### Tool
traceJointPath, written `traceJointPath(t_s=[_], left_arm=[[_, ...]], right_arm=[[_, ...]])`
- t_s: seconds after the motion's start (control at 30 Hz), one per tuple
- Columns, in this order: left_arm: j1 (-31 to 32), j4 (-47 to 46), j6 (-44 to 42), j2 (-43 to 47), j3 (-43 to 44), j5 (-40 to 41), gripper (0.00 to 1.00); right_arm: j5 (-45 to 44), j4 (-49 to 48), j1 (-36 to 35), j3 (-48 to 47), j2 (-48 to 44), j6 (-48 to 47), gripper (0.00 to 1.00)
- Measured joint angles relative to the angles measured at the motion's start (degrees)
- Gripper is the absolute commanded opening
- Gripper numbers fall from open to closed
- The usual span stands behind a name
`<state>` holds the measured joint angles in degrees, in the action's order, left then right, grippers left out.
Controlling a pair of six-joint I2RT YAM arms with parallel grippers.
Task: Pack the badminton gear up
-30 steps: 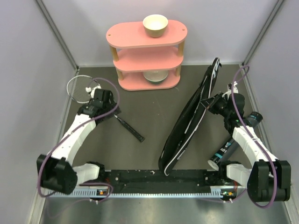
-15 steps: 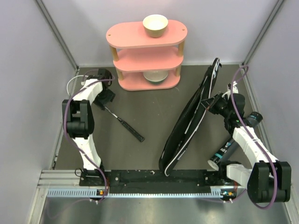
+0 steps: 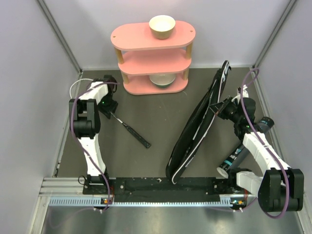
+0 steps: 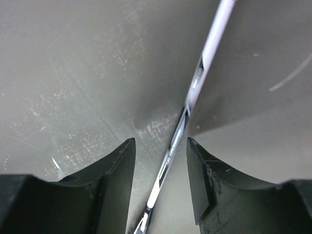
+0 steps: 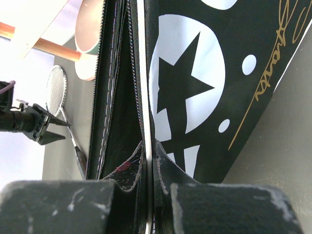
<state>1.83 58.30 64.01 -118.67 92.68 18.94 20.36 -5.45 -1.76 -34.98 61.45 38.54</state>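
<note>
Black-handled racket is laid diagonally, handle near-right; it is straddled, seemingly untouched, by downturned left gripper, jaws half-parted. Upright bag is clamped by right gripper.

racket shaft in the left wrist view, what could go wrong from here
1. The thin racket shaft sits off-centre between the fingers of the open left claw, nearer one finger; closing could nudge it aside or grip it weakly, so it may twist.
2. The racket head lies close to the left wall and might catch when lifted.
3. The right claw pinches only the edge of the bag, which may slip free.
</note>
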Motion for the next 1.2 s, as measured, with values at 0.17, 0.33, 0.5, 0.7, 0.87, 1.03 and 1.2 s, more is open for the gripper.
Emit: traceJointPath(t_s=[0.17, 0.33, 0.5, 0.7, 0.87, 1.03, 1.2], left_arm=[[-0.9, 0.4, 0.6, -2.3, 0.9, -0.3, 0.5], [-1.0, 0.2, 1.0, -3.0, 1.4, -0.9, 0.06], [-0.8, 0.3, 0.3, -3.0, 1.3, -1.4, 0.0], [-0.5, -3.0, -1.9, 4.1, -5.9, -1.5, 0.0], [-0.5, -4.9, -5.9, 20.2, -13.2, -1.8, 0.0], [-0.6, -11.6, -13.0, 41.6, -20.7, -4.3, 0.0], [-0.6, -20.6, -23.2, 60.8, -29.5, -15.1, 0.0]], right_arm=[[0.0, 0.0, 0.0, 0.0, 0.0, 0.0, 0.0], [0.0, 0.4, 0.0, 0.0, -0.3, 0.0, 0.0], [-0.2, 0.9, 0.0, 0.0, -0.7, 0.0, 0.0], [-0.5, 2.1, 0.0, -0.1, -1.2, -0.1, 0.0], [-1.2, 3.5, 0.0, -1.3, -0.9, -0.9, 0.0], [-2.0, 4.9, 0.0, -2.9, 0.4, -1.6, 0.0], [-2.8, 5.8, 0.0, -4.2, 1.4, -2.0, 0.0]])
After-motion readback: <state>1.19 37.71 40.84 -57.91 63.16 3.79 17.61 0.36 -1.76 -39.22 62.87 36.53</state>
